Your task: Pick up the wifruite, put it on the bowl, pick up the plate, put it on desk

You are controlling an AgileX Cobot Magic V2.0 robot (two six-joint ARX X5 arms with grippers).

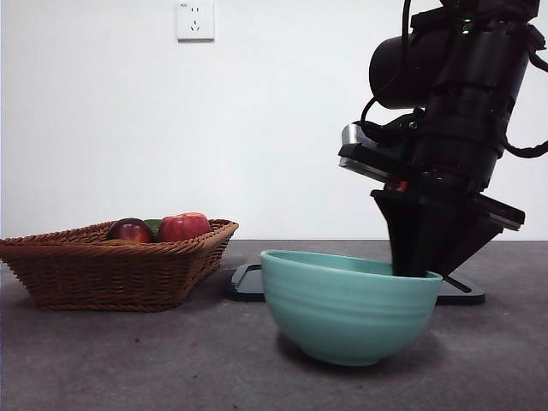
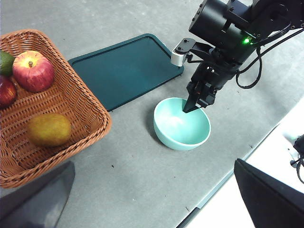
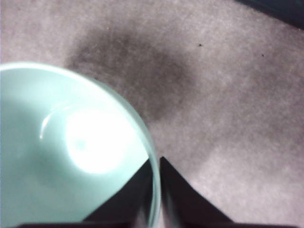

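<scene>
The teal-green bowl [image 1: 347, 312] [image 2: 182, 123] [image 3: 71, 156] stands on the desk [image 1: 171, 360] with nothing inside. My right gripper [image 1: 419, 265] [image 2: 191, 105] [image 3: 156, 190] comes down from above and is shut on the bowl's rim, one jaw inside and one outside. The wifruite [image 2: 49, 129], brownish-orange and matte, lies in the wicker basket [image 2: 80, 107] [image 1: 111, 270]; the front view shows only its top. The plate [image 2: 126, 69] [image 1: 247, 282], a flat dark-teal tray, lies on the desk behind the bowl. My left gripper [image 2: 152, 209] hovers high above the table, open and holding nothing.
The basket also holds a shiny red apple [image 2: 33, 71] [image 1: 182, 227], a dark purple-red fruit [image 2: 5, 91] [image 1: 130, 230] and a green fruit [image 2: 4, 61]. The table's edge [image 2: 228, 175] runs close beside the bowl. A wall socket [image 1: 195, 20] sits on the white wall.
</scene>
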